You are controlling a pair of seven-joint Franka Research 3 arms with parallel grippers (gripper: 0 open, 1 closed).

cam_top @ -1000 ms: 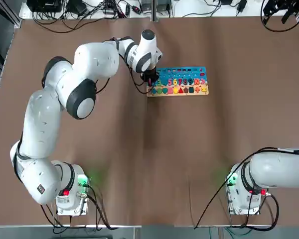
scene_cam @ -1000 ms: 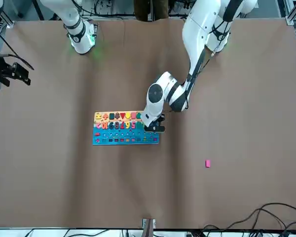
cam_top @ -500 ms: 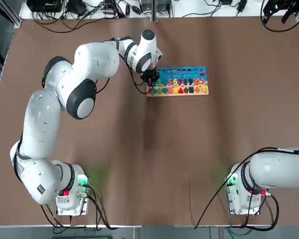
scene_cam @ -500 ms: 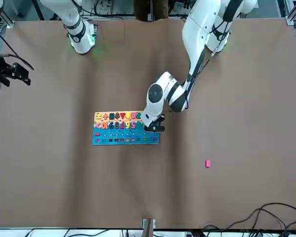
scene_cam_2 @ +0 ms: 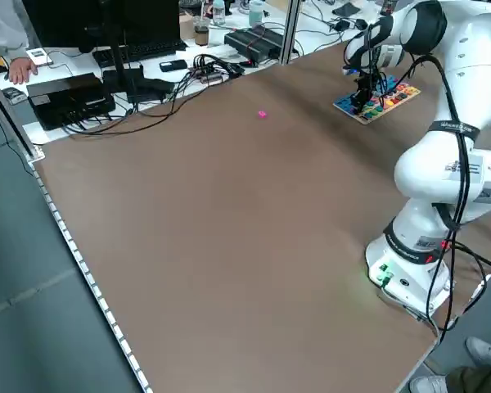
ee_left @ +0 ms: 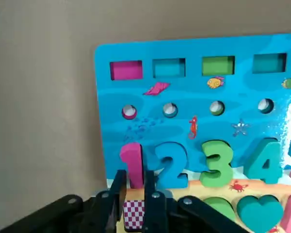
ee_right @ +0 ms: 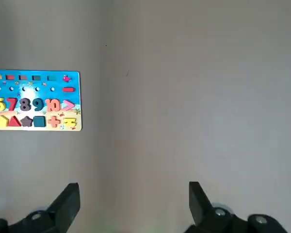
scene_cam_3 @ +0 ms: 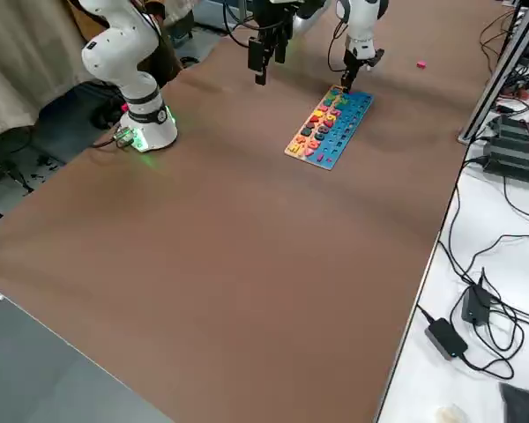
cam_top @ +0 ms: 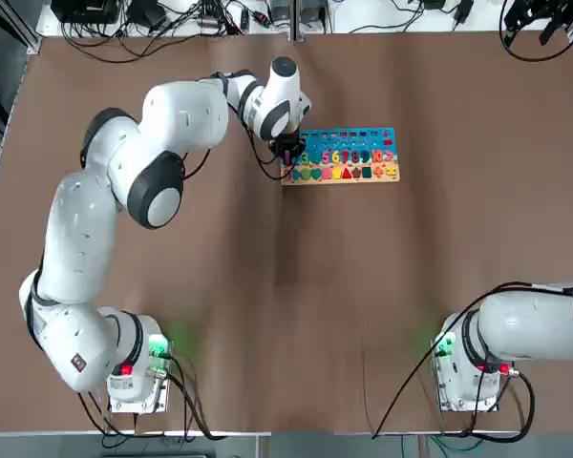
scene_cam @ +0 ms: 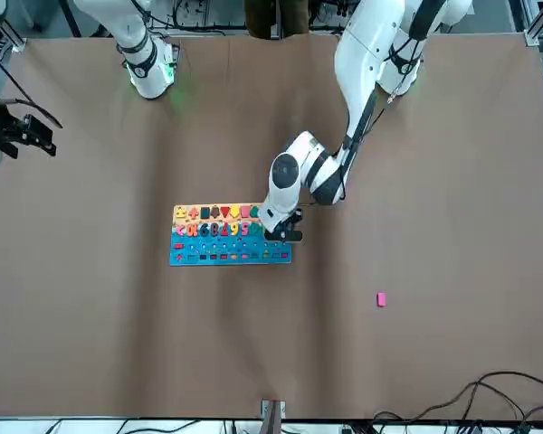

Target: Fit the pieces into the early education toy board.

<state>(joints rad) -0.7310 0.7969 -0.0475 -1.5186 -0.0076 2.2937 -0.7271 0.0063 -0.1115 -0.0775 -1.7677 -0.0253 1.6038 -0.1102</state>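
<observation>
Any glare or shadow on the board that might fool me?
Left wrist view: white glare on the board right of the 4; right wrist view: glare above the 8; front view: no strong glare on it.

From the upper left of the frame to the lower right, the top and front views show no visible change.

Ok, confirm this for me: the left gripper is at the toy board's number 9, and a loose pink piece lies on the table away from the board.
The number is wrong: the left wrist view shows the left gripper at the pink 1. The rest stands.
</observation>
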